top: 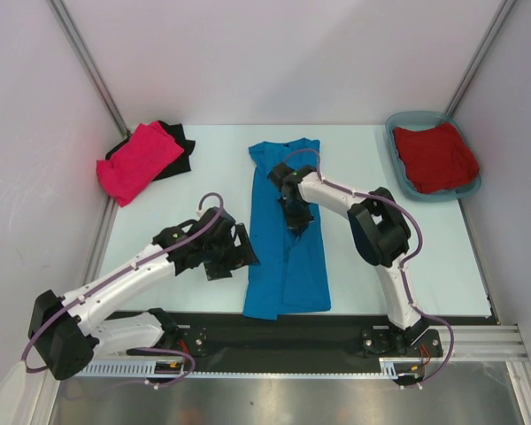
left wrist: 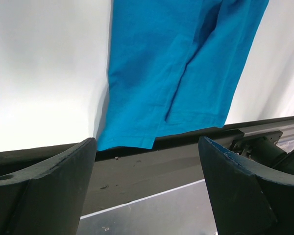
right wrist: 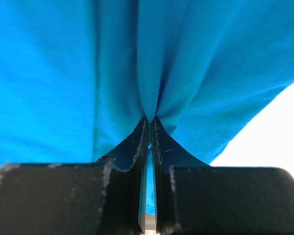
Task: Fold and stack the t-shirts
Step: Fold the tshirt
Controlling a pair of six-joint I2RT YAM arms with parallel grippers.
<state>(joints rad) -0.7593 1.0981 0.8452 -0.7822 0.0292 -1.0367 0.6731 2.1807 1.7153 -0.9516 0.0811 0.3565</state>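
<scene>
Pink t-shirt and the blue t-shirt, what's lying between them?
The black t-shirt peeks from under the pink t-shirt; beyond it, bare table runs to the blue t-shirt. The top external view shows this.

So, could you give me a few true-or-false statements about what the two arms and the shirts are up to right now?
1. The right pincer is pinched shut on the bright blue cloth t-shirt. True.
2. The left pincer is also clamped on that shirt. False: it is wide open with nothing between its fingers.
3. The dark red cloth shirt lies inside the teal plastic tub. True.
4. The hot pink cloth shirt lies on top of the blue one. False: it sits at the far left, over a black cloth shirt.
</scene>
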